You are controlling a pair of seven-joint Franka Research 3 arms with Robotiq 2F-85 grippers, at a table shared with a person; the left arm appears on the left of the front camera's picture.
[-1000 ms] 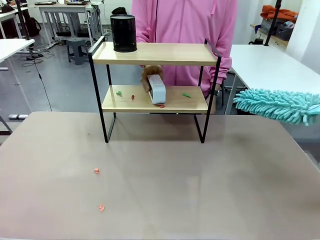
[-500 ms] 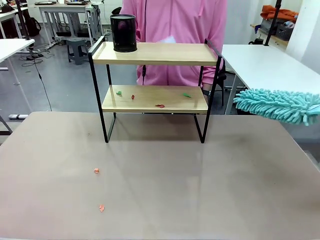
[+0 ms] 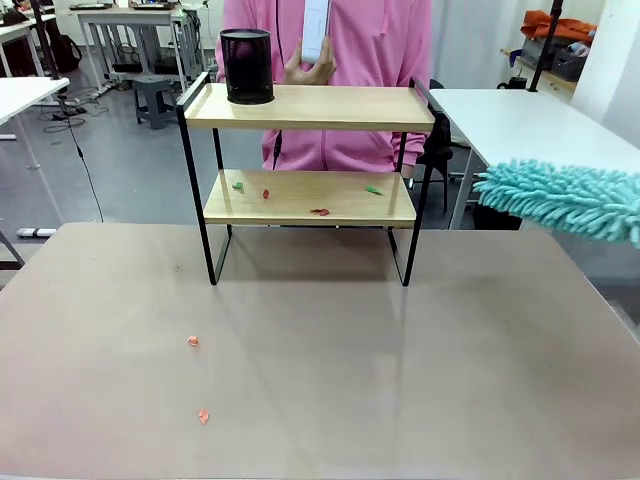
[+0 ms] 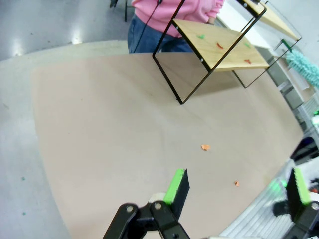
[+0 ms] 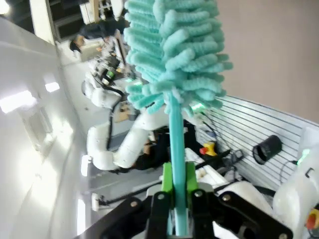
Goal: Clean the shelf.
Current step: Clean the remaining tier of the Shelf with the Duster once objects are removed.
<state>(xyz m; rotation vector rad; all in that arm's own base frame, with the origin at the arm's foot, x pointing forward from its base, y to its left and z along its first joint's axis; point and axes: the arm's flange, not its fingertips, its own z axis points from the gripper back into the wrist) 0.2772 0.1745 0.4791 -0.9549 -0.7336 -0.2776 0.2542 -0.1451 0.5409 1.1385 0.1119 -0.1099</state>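
Two light wooden boards in a thin black metal frame on four legs make up the shelf point(image 3: 310, 108), which stands on the far half of the matte brownish table point(image 3: 420, 380), in front of a person in a pink top. One black mesh cup point(image 3: 246, 66), cylindrical, sits at the left end of the top board. Four small bits lie on the lower board: two green scraps point(image 3: 238, 185) and two red scraps point(image 3: 320, 211). Two orange scraps point(image 3: 193, 341) lie on the table nearer the robot, well apart from the shelf legs. The person's hand point(image 3: 305, 68) holds one slim white object point(image 3: 316, 25) upright above the top board. One teal duster point(image 3: 565, 200), thick with soft chenille strands, hangs in the air to the right of the shelf, apart from it. In the right wrist view the right gripper point(image 5: 178, 181) is clamped on the duster's smooth teal handle point(image 5: 174, 129), green pads pressed to either side. The left gripper point(image 4: 238, 186) is spread wide with nothing between its pads, above the table
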